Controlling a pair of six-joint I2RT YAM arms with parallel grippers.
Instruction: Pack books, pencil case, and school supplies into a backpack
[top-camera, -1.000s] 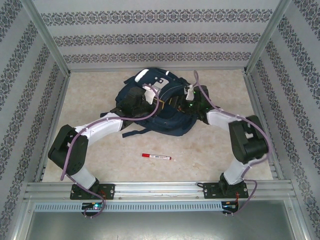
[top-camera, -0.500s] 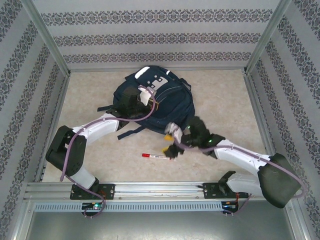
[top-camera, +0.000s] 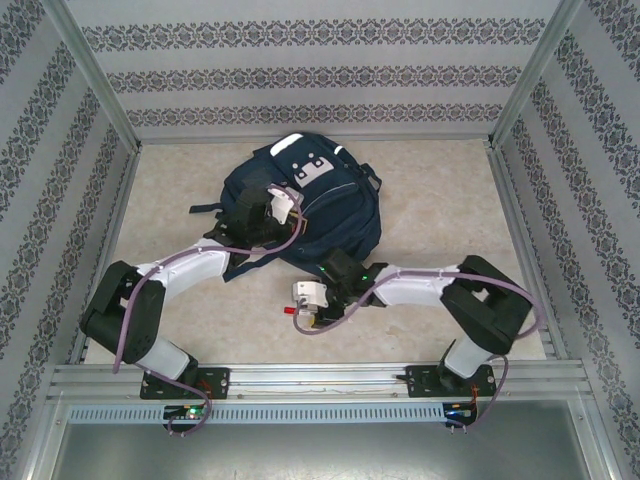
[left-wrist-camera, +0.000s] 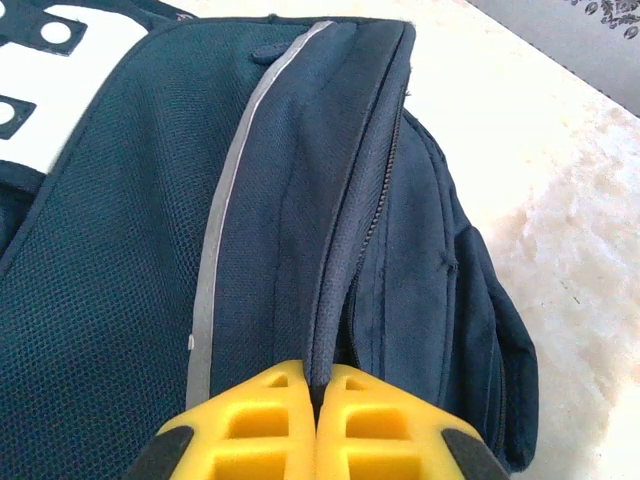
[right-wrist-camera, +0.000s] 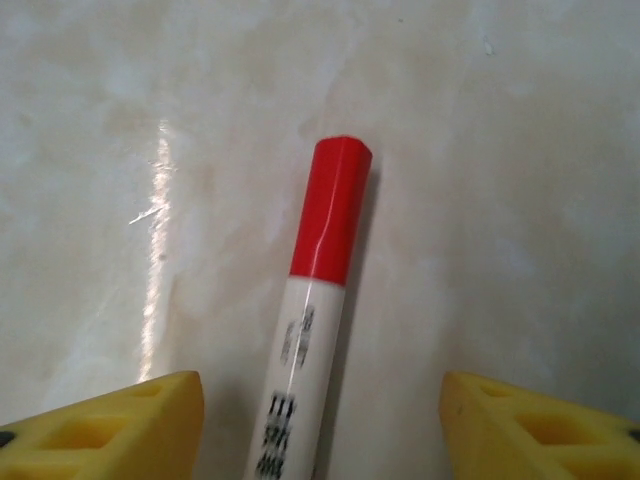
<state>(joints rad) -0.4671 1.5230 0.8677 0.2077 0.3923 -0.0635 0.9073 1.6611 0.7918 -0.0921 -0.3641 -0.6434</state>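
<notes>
So the backpack (top-camera: 345, 205) was navy blue with a pale grey stripe (left-wrist-camera: 225, 230) and white patches (left-wrist-camera: 95, 40), the marker pen (right-wrist-camera: 300, 380) was white with a red cap (right-wrist-camera: 330, 205) and black print, the tabletop (top-camera: 440, 190) mottled beige, and the walls (top-camera: 300, 75) white with dark floral bands.

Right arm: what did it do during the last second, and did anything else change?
The right pincer left the right side of the backpack and swung toward the near edge. It now stands open astride the marker pen, not touching it. The backpack slid slightly left. The left pincer stays shut on the backpack's fabric edge, and the marker pen lies where it was.
</notes>
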